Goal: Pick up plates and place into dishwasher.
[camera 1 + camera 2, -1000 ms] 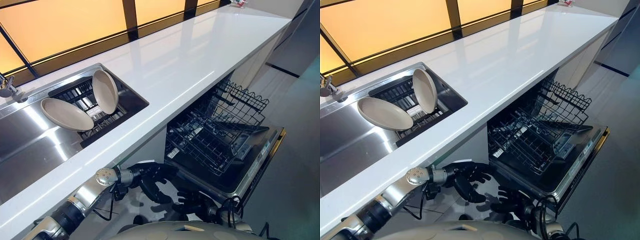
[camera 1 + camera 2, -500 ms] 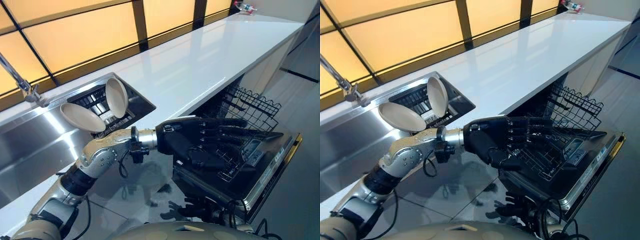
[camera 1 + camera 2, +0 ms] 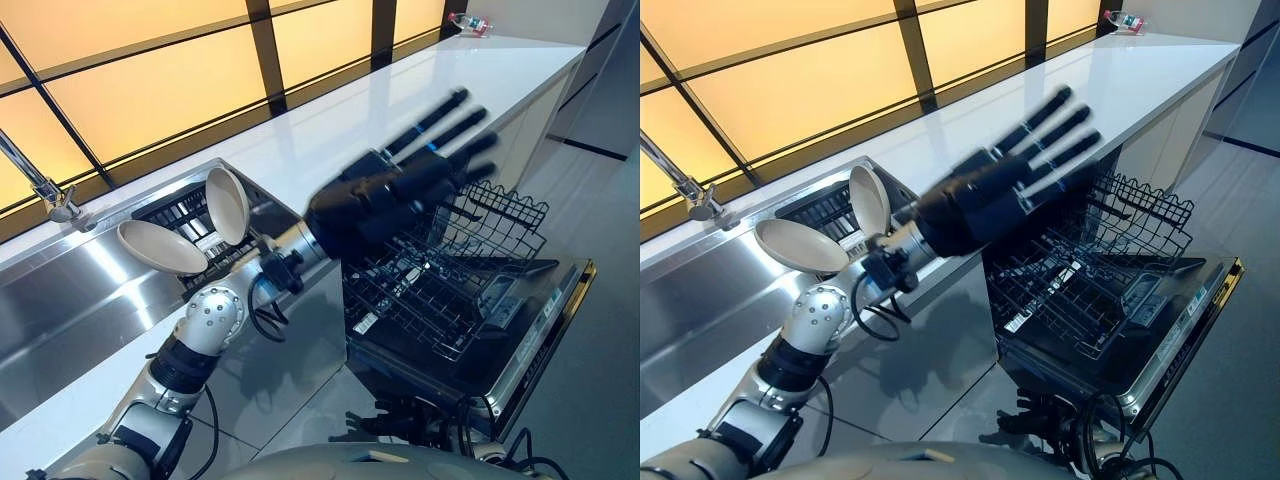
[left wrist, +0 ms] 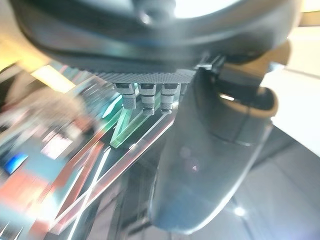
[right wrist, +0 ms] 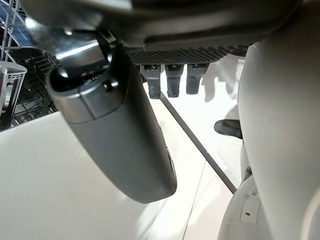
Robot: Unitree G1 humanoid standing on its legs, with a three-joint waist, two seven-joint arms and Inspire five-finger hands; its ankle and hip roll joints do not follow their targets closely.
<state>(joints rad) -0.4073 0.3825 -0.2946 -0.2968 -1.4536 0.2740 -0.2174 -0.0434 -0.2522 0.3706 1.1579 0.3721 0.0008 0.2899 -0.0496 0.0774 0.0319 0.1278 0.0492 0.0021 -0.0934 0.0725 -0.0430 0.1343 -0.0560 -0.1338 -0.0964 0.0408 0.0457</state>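
Two plates in sink rack; left robot hand raised, empty.

Two round, matte beige plates [image 3: 160,246] [image 3: 227,204] lean in a dark wire rack [image 3: 190,215] within the stainless steel sink [image 3: 60,300], set in a glossy white worktop [image 3: 400,110]. The left robot hand [image 3: 385,195] hovers with fingers straight, holding nothing, above the dishwasher [image 3: 450,290] with its black wire basket. The right robot hand [image 5: 125,145] has straight fingers, empty.

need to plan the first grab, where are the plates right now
Both plates sit in the dark rack in the sink, on the robot's left below the window, leaning together; the open left hand is raised over the counter.
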